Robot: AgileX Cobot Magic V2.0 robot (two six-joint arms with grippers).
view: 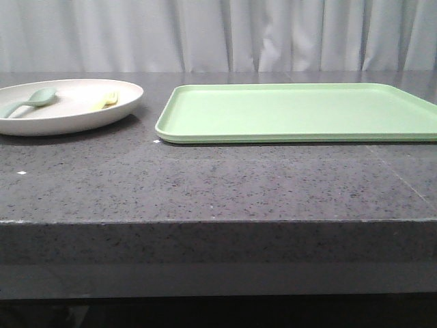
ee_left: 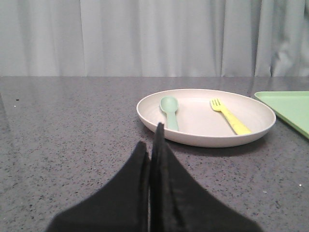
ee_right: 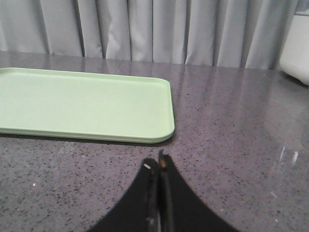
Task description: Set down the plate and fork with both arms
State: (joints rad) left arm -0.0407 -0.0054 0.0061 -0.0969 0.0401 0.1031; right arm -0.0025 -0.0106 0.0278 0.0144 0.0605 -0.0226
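The off-white round plate [view: 75, 116] sits on the dark table at the far left; it also shows in the left wrist view [ee_left: 251, 126]. On it lie the small pale yellow fork [view: 109, 100], seen in the left wrist view [ee_left: 231, 117] too, and a teal-green spoon [view: 31, 101] [ee_left: 169, 110]. My left gripper [ee_left: 151, 137] is shut and empty, just short of the plate's near rim. My right gripper [ee_right: 156, 164] is shut and empty, over bare table near the tray's corner. Neither gripper shows in the front view.
A flat light green rectangular tray [view: 300, 113] lies to the right of the plate; it shows in the right wrist view [ee_right: 82, 104] and at the edge of the left wrist view [ee_left: 289, 108]. A white object [ee_right: 295, 53] stands far off. A grey curtain hangs behind.
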